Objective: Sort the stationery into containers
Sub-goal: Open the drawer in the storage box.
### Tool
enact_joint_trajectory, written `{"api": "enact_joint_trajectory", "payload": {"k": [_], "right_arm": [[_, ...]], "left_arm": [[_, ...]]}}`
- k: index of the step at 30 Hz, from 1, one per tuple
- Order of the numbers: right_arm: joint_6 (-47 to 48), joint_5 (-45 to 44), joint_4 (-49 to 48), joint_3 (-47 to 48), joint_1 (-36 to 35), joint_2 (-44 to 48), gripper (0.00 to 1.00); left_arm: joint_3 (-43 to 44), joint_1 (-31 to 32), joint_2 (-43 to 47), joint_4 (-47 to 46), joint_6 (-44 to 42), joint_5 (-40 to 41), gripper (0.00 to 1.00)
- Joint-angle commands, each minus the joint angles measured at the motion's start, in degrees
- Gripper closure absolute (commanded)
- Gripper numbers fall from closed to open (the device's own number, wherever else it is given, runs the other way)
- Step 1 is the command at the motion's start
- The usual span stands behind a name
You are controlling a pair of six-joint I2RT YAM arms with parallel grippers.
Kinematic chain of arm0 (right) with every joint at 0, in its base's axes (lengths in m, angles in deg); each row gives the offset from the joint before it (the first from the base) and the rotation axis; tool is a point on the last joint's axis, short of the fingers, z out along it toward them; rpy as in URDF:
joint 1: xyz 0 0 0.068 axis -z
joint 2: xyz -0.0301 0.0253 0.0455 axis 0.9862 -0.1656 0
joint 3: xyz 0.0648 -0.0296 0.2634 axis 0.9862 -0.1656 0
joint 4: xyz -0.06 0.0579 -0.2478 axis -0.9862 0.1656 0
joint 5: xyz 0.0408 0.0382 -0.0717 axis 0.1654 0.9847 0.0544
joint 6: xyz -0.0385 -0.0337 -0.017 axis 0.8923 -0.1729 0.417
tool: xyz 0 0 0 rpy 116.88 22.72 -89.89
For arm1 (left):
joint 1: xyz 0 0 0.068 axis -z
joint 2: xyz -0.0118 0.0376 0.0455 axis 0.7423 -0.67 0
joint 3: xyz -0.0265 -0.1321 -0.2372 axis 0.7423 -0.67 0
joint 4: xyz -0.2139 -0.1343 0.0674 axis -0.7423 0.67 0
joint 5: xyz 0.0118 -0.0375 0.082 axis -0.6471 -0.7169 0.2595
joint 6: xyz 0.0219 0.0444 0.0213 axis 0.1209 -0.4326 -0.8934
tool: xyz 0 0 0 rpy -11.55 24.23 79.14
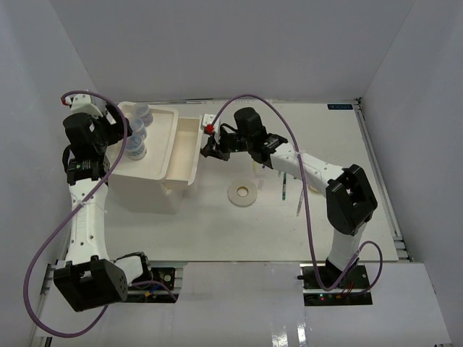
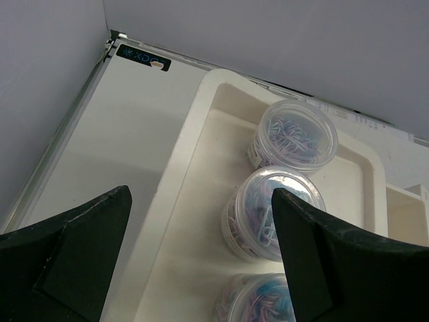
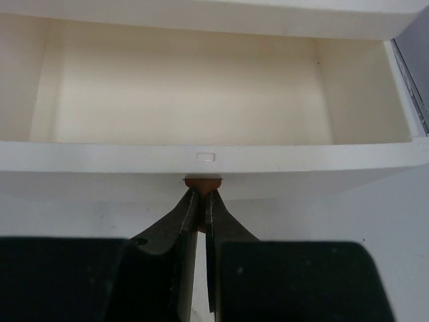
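Brown drawer knob [image 3: 202, 181] sits pinched tight in the right gripper [image 3: 202, 199].

Cream-white box unit [image 1: 148, 191] with a brown knob [image 3: 202, 182] — clear jars [image 2: 295, 134] in its tray [image 2: 184, 154] show blue and lilac inside — cream tape ring [image 1: 242, 193] beside it.

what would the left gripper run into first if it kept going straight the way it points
The left gripper would likely meet the middle jar in the top tray first, though depth is unclear.
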Motion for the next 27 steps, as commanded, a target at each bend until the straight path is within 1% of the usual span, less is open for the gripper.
{"api": "enact_joint_trajectory", "payload": {"k": [1, 3, 5, 7, 8, 10, 12, 13, 15, 16, 17, 19, 20, 22, 24, 25, 27], "right_arm": [[0.9, -1.3, 1.2, -2.1, 1.5, 3.7, 0.92], [0.9, -1.6, 1.2, -3.1, 2.0, 4.7, 0.91], [0.8, -1.5, 1.2, -3.8, 2.3, 5.5, 0.88], [0.8, -1.4, 1.2, -4.2, 2.3, 6.0, 0.79], [0.8, -1.4, 1.2, -4.4, 2.3, 6.4, 0.78], [0.9, -1.6, 1.2, -4.8, 2.4, 6.9, 0.78], [1.1, -2.4, 1.2, -5.3, 2.4, 7.6, 0.84], [1.1, -2.8, 2.9, -5.5, 2.6, 7.9, 0.84], [1.1, -3.1, 2.9, -6.0, 2.8, 8.5, 0.82], [1.1, -3.2, 2.9, -6.6, 2.7, 8.8, 0.80], [1.1, -3.9, 3.0, -7.0, 2.8, 9.6, 0.69], [1.0, -4.9, 2.9, -7.7, 2.9, 10.5, 0.60], [1.0, -6.0, 2.9, -8.5, 2.9, 11.4, 0.49], [0.4, -7.8, 2.9, -10.1, 2.9, 13.0, 0.44], [-0.3, -8.8, 2.9, -11.3, 3.0, 14.2, 0.43], [-1.2, -10.3, 2.9, -12.1, 2.9, 15.4, 0.38], [-3.6, -13.6, 3.2, -13.9, 2.9, 16.4, 0.36]], "left_arm": [[-0.1, -0.5, 1.6, -1.5, 0.6, -1.7, 0.04], [-0.1, -0.4, 1.6, -1.5, 0.6, -1.8, 0.04], [-0.1, -0.5, 1.6, -1.5, 0.7, -2.1, 0.04], [-0.1, -0.5, 1.7, -1.5, 0.8, -2.2, 0.04], [-0.1, -0.6, 1.7, -1.5, 0.8, -2.2, 0.04], [-0.2, -0.5, 1.9, -1.5, 0.8, -2.2, 0.03], [-0.3, -0.5, 2.0, -1.5, 0.8, -2.2, 0.03], [-0.3, -0.5, 2.0, -1.5, 0.8, -2.2, 0.03], [-0.3, -0.5, 2.1, -1.6, 0.8, -2.3, 0.03], [-0.4, -0.5, 2.2, -1.7, 0.8, -2.4, 0.03], [-0.3, -0.5, 2.2, -1.8, 0.8, -2.5, 0.03], [-0.4, -0.5, 2.4, -1.8, 0.8, -2.7, 0.03], [-0.4, -0.5, 2.4, -1.7, 0.8, -2.8, 0.03], [-0.5, -0.6, 2.6, -1.8, 0.9, -3.1, 0.03], [-0.6, -0.5, 2.7, -2.0, 1.0, -3.2, 0.03], [-0.5, -0.5, 2.7, -2.0, 0.9, -3.2, 0.03], [-0.6, -0.5, 2.9, -2.0, 1.1, -3.4, 0.03]]}}
